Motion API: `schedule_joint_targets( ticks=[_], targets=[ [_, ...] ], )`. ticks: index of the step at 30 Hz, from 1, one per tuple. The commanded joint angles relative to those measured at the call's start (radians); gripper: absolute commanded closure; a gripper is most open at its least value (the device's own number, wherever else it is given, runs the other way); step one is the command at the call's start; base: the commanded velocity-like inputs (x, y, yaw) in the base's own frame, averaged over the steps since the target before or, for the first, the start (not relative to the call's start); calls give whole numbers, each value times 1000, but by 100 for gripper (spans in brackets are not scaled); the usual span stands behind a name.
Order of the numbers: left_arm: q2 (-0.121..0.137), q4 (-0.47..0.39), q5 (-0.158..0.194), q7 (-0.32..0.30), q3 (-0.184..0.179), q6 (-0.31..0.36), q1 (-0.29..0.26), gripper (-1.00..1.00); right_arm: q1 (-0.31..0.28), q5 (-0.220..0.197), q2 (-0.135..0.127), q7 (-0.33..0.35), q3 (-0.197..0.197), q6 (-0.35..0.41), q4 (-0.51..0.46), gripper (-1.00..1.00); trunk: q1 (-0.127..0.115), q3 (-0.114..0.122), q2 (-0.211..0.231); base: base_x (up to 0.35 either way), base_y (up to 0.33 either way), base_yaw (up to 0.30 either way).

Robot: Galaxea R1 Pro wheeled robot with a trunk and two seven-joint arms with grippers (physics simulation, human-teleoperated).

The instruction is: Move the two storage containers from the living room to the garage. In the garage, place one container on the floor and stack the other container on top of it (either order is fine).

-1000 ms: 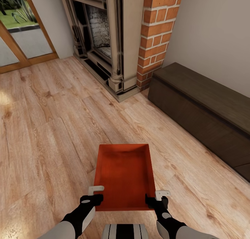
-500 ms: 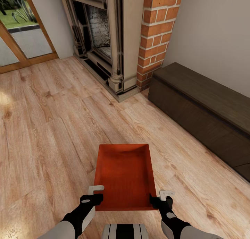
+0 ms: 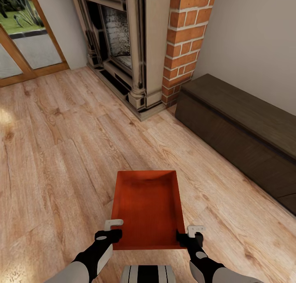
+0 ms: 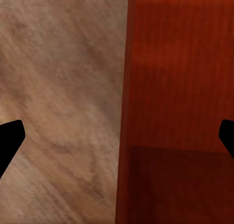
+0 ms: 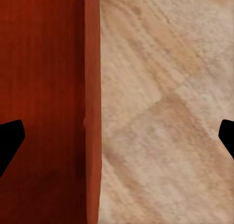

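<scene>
Storage container (image 3: 148, 209) flat on the plank floor (image 3: 61, 151) of the living room, open side up, near end between the two hands. Not lifted yet.

Left hand (image 3: 111, 229) at the near-left corner, fingers apart. In the left wrist view, left hand (image 4: 117, 141) astride the container's side wall (image 4: 124, 87), fingertips wide, nothing clamped.

Right hand (image 3: 191, 233) at the near-right corner, also spread. In the right wrist view, right hand (image 5: 117, 141) astride the other side wall (image 5: 92, 87), gap well wider than the wall.

Risks from here:
- Thin walls, pinch points both at the near end: likely nose-down droop of the far end on lift, then slip out of the fingers.
- Uneven closing, one side first: shove or yaw of the bin across the floor, then the other hand off its wall.
- Shallow bite on the rim only: possible pop-off once the base rolls.
- Can't tell how far down the wall each fingertip sits.

Versus a second ago: right hand shifted outward from just inside the wall to the corner, then barely back in over the last half second. Left hand unchanged. Container, fireplace (image 3: 123, 49) and camera unchanged.
</scene>
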Motion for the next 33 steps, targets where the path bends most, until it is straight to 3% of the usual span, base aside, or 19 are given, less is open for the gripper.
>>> schedule_joint_targets(
  ticks=[1, 33],
  targets=[
    [0, -2, 7, 6, -6, 6, 0, -100, -1, -8, 0, -3, 9, -3, 1, -100, 0, -1, 0, 0, 0, 0],
    [1, -8, 7, 6, -5, 6, 0, -100, 0, -5, 1, 1, 11, -3, 1, -100, 0, -1, 0, 0, 0, 0]
  ],
)
